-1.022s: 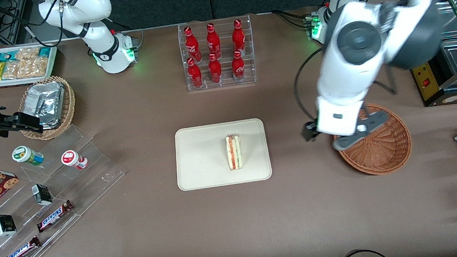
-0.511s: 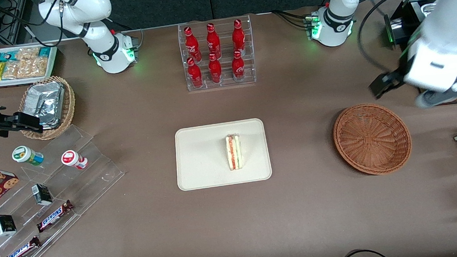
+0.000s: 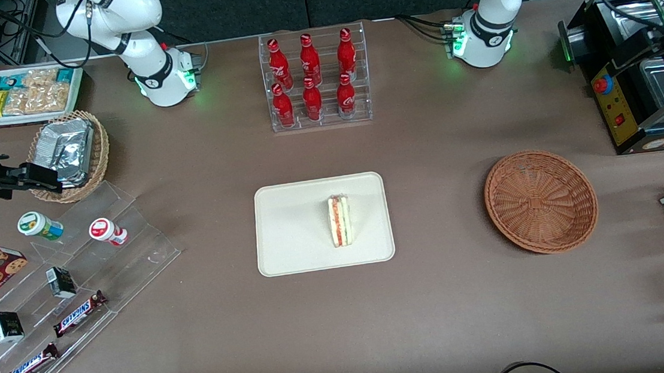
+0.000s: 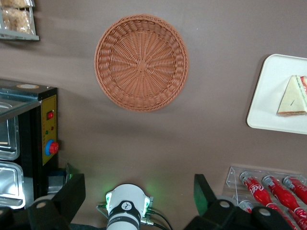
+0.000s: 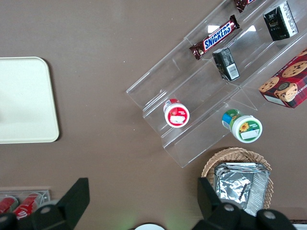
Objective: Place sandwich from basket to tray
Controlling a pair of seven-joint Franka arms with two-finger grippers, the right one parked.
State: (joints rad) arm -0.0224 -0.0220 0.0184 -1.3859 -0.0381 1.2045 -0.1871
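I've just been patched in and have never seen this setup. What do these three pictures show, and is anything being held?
Two white robot arms stand on a brown table. One picture looks down from the front; the other two come from cameras on each arm's wrist. The working arm's tool hangs high above the table near that arm's base, fingers open, holding nothing. Below it lies the brown basket, with nothing in it. The sandwich rests on the cream tray. Red bottles stand farther from the front camera.

1 sandwich [image 3: 340, 220], 1 tray [image 3: 288, 238], 6 bottles [image 3: 310, 77].
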